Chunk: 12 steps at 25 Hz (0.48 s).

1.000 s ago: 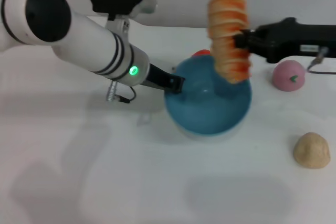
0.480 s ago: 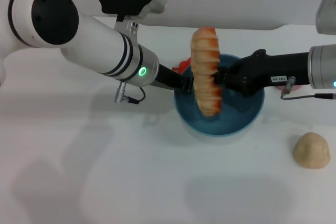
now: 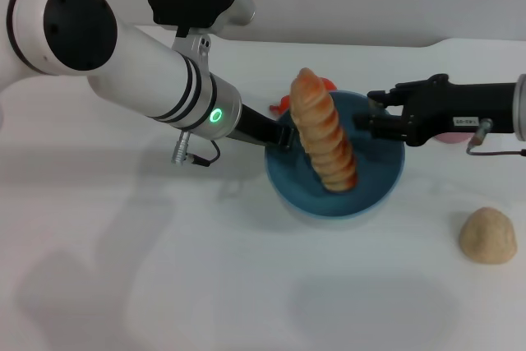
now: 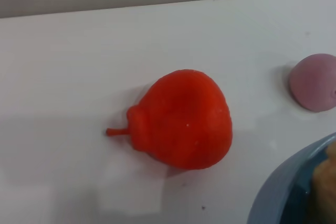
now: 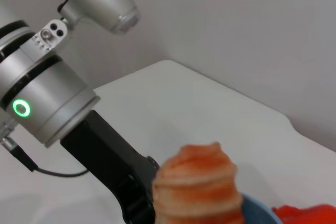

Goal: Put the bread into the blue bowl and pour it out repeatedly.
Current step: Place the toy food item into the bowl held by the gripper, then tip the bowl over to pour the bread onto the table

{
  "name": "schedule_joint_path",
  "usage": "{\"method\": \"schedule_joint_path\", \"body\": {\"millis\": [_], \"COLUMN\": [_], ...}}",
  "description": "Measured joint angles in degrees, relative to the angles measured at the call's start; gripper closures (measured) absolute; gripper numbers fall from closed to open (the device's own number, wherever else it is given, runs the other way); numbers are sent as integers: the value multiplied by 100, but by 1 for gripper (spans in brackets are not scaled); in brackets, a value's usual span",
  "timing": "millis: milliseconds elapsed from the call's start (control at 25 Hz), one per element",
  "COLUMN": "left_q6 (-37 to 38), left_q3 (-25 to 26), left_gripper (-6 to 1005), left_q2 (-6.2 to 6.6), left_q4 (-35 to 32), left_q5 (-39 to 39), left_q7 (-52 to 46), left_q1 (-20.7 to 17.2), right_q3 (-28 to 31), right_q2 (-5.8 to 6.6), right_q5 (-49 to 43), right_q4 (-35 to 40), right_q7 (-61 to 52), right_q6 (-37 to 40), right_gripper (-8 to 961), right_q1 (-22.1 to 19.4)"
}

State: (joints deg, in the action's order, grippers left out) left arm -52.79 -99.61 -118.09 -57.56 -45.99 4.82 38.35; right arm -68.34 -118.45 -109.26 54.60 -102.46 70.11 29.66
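Bread (image 3: 324, 139) leans inside blue bowl (image 3: 371, 188); your left gripper (image 3: 282, 133) pinches the rim, right gripper (image 3: 371, 113) spread beside it.

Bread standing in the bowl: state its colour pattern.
Orange and cream bands across the bread, clearest in the head view.

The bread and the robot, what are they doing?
The bread is standing tilted in the blue bowl, one end down inside and the other poking up above the rim. The left gripper is at the bowl's rim on the robot's left side. The right gripper sits just off the bread on the other side, over the bowl. A beige lump lies on the table.
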Motion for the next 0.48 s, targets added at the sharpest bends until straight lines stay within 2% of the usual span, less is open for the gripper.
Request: {"method": "schedule_joint_path", "body": {"millis": [200, 280, 360, 480], "left_q6": [17, 52, 153, 434], "left_q3": [21, 19, -2, -57], "left_gripper": [1000, 1000, 1000, 1000], "left_q2": [8, 8, 5, -6], "left_q4": [5, 6, 6, 4], "left_q5": [22, 115, 267, 397], "left_q7": [33, 44, 49, 53], "left_q1": [31, 75, 118, 171], "right_q3": [203, 458, 780, 1275], "right_q2": [-18, -34, -38, -24], "right_q5": [5, 93, 516, 1694], "right_q4": [234, 254, 152, -282], "right_q7": [-103, -104, -96, 132], "right_q6": [34, 40, 12, 0], "right_gripper": [495, 495, 495, 495], "right_q1": [-290, -385, -515, -762]}}
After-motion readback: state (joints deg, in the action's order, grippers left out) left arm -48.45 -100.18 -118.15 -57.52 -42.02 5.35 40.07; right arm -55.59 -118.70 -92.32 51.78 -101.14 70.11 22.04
